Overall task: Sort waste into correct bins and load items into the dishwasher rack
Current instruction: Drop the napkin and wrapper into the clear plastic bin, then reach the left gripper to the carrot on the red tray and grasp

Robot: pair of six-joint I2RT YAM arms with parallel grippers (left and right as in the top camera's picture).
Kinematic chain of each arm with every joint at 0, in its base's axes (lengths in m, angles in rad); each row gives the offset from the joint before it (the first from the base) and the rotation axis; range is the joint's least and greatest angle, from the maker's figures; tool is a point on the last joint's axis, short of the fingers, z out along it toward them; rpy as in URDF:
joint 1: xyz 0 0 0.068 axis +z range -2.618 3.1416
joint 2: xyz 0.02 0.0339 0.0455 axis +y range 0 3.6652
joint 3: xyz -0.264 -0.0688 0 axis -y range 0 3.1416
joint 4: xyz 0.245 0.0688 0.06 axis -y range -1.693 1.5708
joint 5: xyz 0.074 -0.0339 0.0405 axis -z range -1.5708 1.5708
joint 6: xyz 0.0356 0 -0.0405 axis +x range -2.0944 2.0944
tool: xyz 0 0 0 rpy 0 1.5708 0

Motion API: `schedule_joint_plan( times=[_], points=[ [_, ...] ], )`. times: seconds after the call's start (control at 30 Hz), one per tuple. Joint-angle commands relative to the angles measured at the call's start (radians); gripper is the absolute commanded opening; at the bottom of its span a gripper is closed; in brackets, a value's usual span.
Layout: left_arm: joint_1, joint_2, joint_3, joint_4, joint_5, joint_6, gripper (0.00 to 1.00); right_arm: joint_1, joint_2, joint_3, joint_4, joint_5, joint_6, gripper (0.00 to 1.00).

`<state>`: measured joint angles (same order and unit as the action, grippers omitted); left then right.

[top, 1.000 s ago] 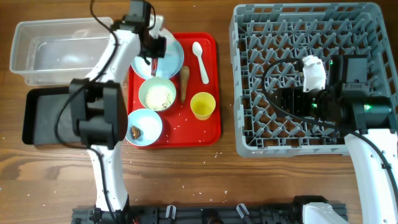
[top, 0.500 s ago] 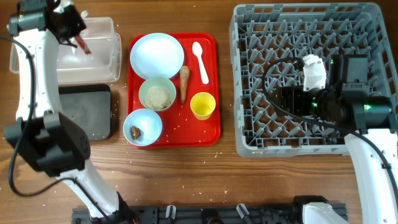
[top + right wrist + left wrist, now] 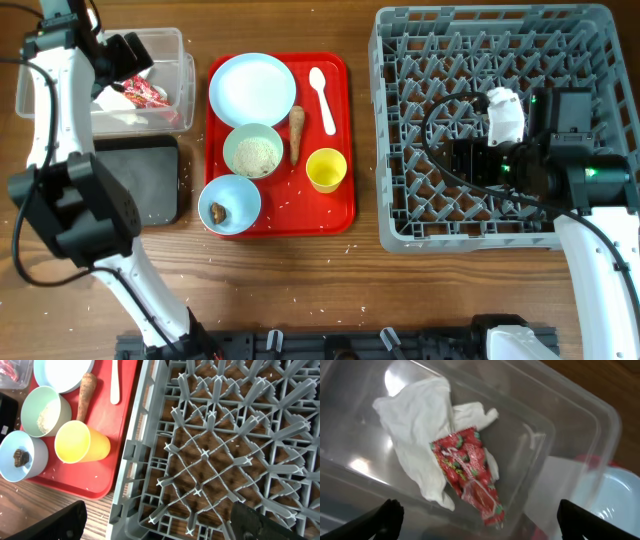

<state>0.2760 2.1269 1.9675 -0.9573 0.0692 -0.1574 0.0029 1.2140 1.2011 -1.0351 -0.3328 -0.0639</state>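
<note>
The small red wrapper (image 3: pixel 470 472) lies loose on the crumpled white napkin (image 3: pixel 420 420) inside the clear tub (image 3: pixel 570 415). My left gripper (image 3: pixel 482 525) hangs open just above them, holding nothing; from overhead it (image 3: pixel 128 58) is over the tub (image 3: pixel 60 60), with the wrapper (image 3: pixel 145 93) beside it. My right gripper (image 3: pixel 160 525) stands open and empty over the near left part of the grey dishwasher rack (image 3: pixel 210 450). On the red tray sit the plate (image 3: pixel 252 88), spoon (image 3: pixel 322 98), brown stick (image 3: pixel 296 135), green bowl of rice (image 3: pixel 252 152), yellow cup (image 3: pixel 326 170) and blue bowl (image 3: pixel 231 203) with a brown lump.
The black tray (image 3: pixel 135 180) lies just in front of the clear tub. The flat red serving tray (image 3: pixel 340 215) sits between the bins and the rack (image 3: pixel 490 40). Loose rice grains dot the red tray and the wooden table in front of it.
My left arm swung from the plate on the red tray over to the clear tub, opened, and let the red wrapper drop onto the napkin. The right arm has not moved.
</note>
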Motion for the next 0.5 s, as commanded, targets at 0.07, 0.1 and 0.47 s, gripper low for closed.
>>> schedule_joint_plan(
  times=[0.07, 0.1, 0.47],
  points=[
    [-0.069, -0.171, 0.010, -0.143, 0.306, 0.219, 0.95, -0.003, 0.006, 0.018, 0.010, -0.017, 0.016, 0.93],
    [-0.098, -0.171, 0.010, -0.191, 0.324, 0.238, 0.94, -0.003, 0.006, 0.018, 0.010, -0.018, 0.016, 0.94],
    [-0.447, -0.148, -0.118, -0.240, 0.304, 0.243, 0.77, -0.003, 0.006, 0.018, 0.021, -0.017, 0.019, 0.94]
  ],
)
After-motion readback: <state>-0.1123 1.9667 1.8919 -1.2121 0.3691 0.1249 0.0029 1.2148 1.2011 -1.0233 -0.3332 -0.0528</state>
